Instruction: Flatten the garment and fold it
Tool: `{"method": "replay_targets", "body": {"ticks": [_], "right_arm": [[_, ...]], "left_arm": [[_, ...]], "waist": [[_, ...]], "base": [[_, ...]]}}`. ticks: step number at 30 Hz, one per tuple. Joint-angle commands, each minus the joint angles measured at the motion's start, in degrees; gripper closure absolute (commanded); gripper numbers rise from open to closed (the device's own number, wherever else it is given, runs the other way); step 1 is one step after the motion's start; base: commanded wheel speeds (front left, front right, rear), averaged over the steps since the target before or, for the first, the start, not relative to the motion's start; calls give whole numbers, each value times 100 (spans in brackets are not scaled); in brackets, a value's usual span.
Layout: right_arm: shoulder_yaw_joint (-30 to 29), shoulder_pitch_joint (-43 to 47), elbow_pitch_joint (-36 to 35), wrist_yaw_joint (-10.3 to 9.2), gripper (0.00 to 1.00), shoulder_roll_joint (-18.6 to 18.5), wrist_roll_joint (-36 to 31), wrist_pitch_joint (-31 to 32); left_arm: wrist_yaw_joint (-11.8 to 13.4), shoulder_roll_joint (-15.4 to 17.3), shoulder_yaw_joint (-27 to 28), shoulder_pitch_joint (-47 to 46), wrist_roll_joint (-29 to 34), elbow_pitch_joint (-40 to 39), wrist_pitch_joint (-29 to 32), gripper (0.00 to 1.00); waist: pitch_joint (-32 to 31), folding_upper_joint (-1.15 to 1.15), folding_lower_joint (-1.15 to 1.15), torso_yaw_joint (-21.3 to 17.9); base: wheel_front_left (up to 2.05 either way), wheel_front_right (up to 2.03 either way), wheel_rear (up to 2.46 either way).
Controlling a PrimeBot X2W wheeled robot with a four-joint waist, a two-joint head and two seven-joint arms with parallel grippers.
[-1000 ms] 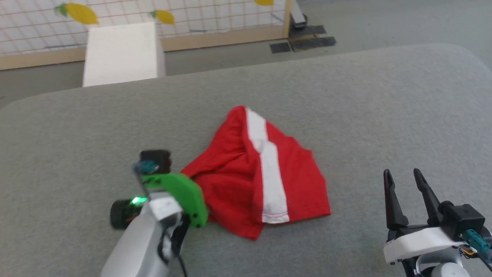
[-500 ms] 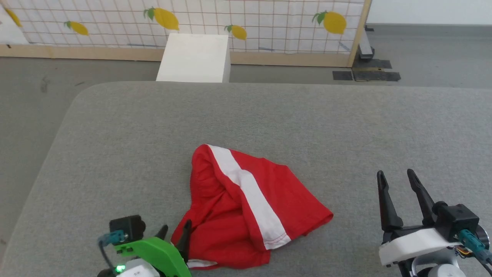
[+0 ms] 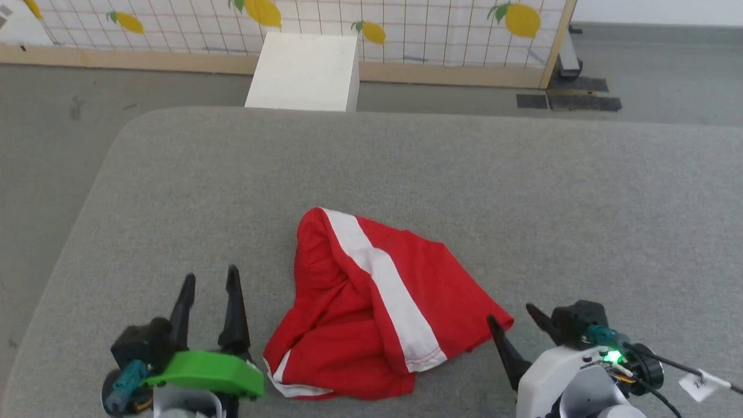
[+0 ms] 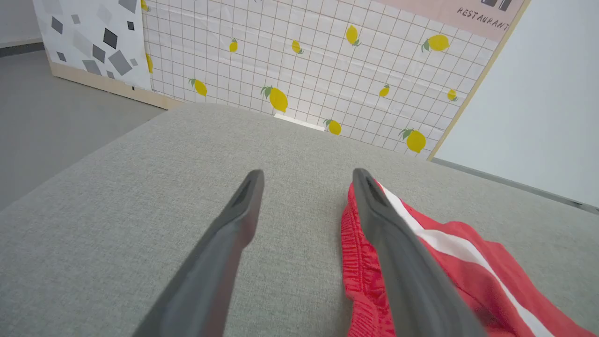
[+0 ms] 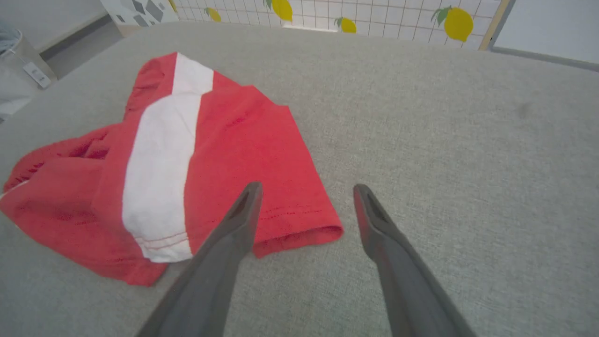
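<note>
Red soft fabric, the garment [image 3: 348, 337], lies bunched and unflattened on the grey felt table [image 3: 406, 162], near the front edge and about central in the head view. Its white stripe [image 3: 383, 290] runs from 11 o'clock down to 5 o'clock and ends at a stitched hem. A second strip of white trim shows at the lower left corner. The left gripper [image 3: 210, 276] stands to the garment's 9 o'clock, its fingers well apart and pointing to 12 o'clock, with bare felt between them. The garment sits at its 3 o'clock, near the inner finger but apart from it in the head view. In the left wrist view the gathered waistband [image 4: 355, 252] passes beside and behind that finger; contact cannot be confirmed there. The right gripper [image 3: 511, 313] sits at the garment's 4 o'clock, its fingers likewise spread and angled toward 11 o'clock. The garment's hem corner [image 3: 504, 319] lies just at the tip of its nearer finger. In the right wrist view that finger crosses over the red hem; whether it touches the cloth cannot be told. Neither gripper grips the fabric. Beyond the table at 12 o'clock stand a white box [image 3: 302, 72] and a lemon-print screen [image 3: 435, 23]
</note>
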Motion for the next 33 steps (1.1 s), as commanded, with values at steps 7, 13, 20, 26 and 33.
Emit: {"method": "replay_targets", "body": {"ticks": [7,13,20,26,33], "right_arm": [[161,-391,167,-8,0,-7,-65,1146],[279,-682,444,-8,0,-7,-78,1962],[-45,-743,433,-8,100,-7,-121,2222],[-1531,-564,-44,-8,100,-7,-363,1832],[-2963,-775,-246,-8,100,-7,-911,1394]], "left_arm": [[-296,-373,465,-275,591,-462,-51,0],[-491,-500,703,-383,757,-495,-51,0],[-548,-528,843,-403,783,-390,-52,0],[-510,-530,828,-340,719,-321,-52,0],[-520,-530,781,-278,760,-277,-52,0]], "waist": [[602,0,0,187],[866,0,0,279],[818,0,0,251],[542,0,0,161],[371,0,0,0]], "base": [[0,0,0],[0,0,0],[0,0,0],[0,0,0],[0,0,0]]}}
